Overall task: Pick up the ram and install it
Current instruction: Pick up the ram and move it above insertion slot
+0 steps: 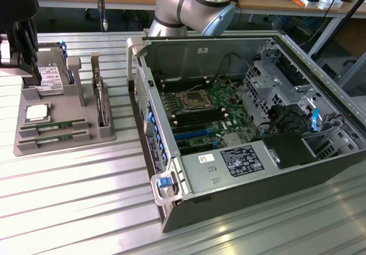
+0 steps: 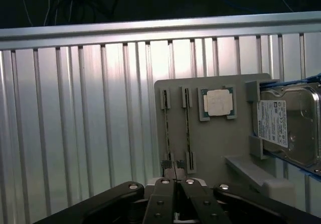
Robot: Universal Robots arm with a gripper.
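Ribbed metal table (image 1: 74, 203) bears a grey tray (image 1: 106, 134) at the exterior view's left and an open computer case (image 1: 257, 200) at its right, with the robot arm (image 1: 194, 3) rising behind. In this view we find the ram (image 1: 54, 127) standing on edge in the tray's slots as two thin green sticks, just beside the processor (image 1: 35, 113) and apart from the hard drive (image 1: 48, 79). The dark slots on the motherboard (image 1: 229, 115) look unfilled to us. In the wrist view the gripper (image 2: 175, 174) hangs over the near ends of the ram (image 2: 187, 128), jaws clenched together on nothing. We judge the approach to be the step in hand. It goes best with the jaws parted first, centred across one stick only, clear of its neighbour, and squared to its long edge so that it lifts out straight.
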